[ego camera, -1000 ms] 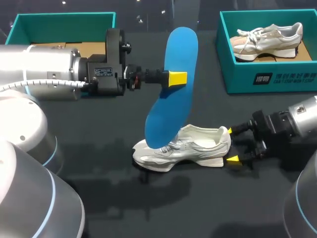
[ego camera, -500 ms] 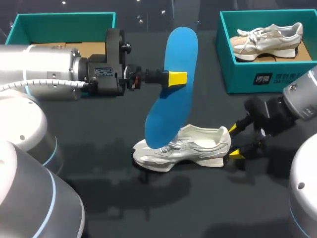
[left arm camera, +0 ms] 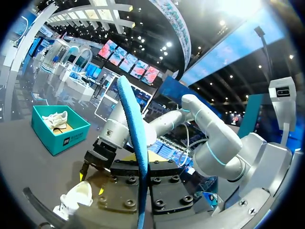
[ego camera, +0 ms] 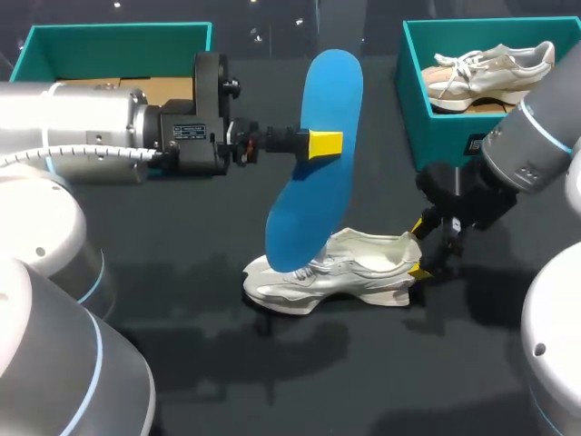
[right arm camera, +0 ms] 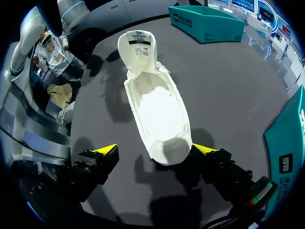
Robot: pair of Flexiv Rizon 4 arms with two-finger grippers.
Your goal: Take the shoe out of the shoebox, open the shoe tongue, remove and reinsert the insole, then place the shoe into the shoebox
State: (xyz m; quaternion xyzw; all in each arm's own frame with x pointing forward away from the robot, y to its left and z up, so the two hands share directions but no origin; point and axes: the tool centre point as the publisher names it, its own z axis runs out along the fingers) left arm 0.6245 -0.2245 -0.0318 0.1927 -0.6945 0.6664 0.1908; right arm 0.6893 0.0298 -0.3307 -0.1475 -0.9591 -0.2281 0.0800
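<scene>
Blue insole (ego camera: 320, 95) in left gripper (ego camera: 323, 143)

Left hand (ego camera: 325, 143) grips blue insole (ego camera: 309, 200) above white shoe (ego camera: 349, 272); right hand (ego camera: 418, 247) at its heel

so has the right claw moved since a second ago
Yes. The right claw closed in on the heel of the white shoe, its arm swinging up across the right teal shoebox.
</scene>
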